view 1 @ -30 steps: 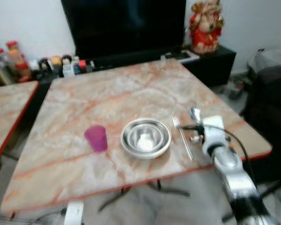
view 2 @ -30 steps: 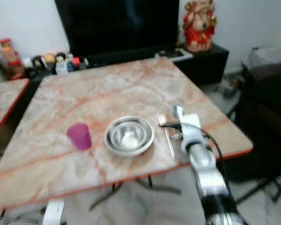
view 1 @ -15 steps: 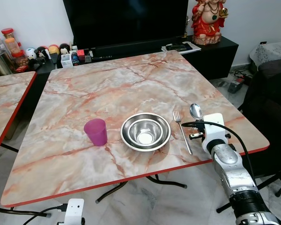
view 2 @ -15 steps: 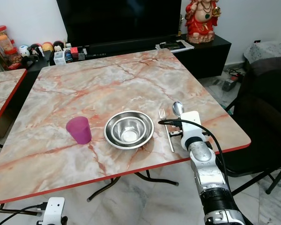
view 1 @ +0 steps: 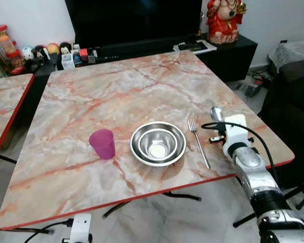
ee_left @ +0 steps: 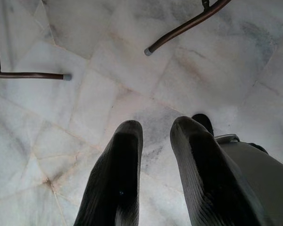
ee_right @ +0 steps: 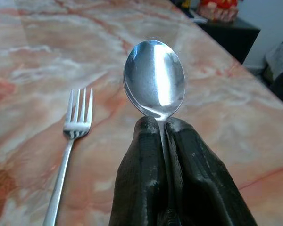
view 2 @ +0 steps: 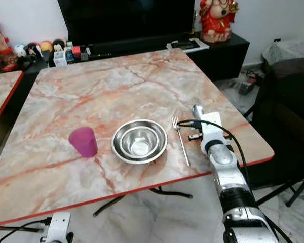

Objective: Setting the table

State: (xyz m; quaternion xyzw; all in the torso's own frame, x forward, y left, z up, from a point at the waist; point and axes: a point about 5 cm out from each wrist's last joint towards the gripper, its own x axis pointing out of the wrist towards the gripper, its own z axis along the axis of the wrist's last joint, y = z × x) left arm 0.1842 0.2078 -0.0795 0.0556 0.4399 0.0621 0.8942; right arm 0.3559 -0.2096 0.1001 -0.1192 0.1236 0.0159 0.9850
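The right hand (ee_right: pixel 162 136) pinched the handle of a polished steel spoon (ee_right: pixel 154 79), its shiny oval bowl sticking out past the black fingertips, just above the marble-patterned counter (view 1: pixel 116 96) near its right edge. The spoon hovered just beside a fork (view 1: pixel 198 141) that lay right of a steel bowl (view 1: pixel 158 143), with a purple cup (view 1: pixel 103 143) further left. The left hand (ee_left: pixel 155 146) hung over the tiled floor (ee_left: pixel 85 94), fingers apparently slightly parted.
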